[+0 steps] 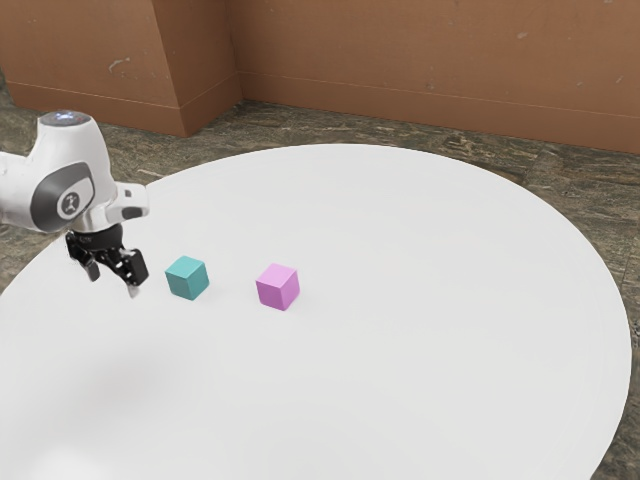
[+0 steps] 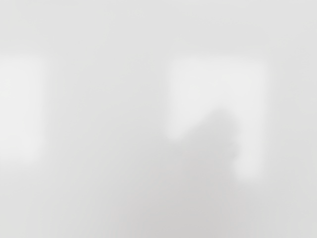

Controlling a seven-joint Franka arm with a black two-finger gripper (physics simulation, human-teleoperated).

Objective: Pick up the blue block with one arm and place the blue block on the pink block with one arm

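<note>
On the round white table (image 1: 420, 300) a teal-blue block (image 1: 187, 277) sits toward the exterior view's left. To its right, a short gap away, stands a pink block (image 1: 278, 287). My black gripper (image 1: 113, 277) hangs just above the tabletop to the left of the blue block, apart from it. Its fingers are spread and hold nothing. In the wrist view the white tabletop (image 2: 99, 148) lies under my hand, with a faint grey shadow (image 2: 218, 148) on it.
The table's curved edge runs close behind my arm at the exterior view's left. A brown wall (image 1: 420, 50) and a dark stone floor (image 1: 580, 180) lie beyond the table. Bare white surface stretches to the right of the pink block.
</note>
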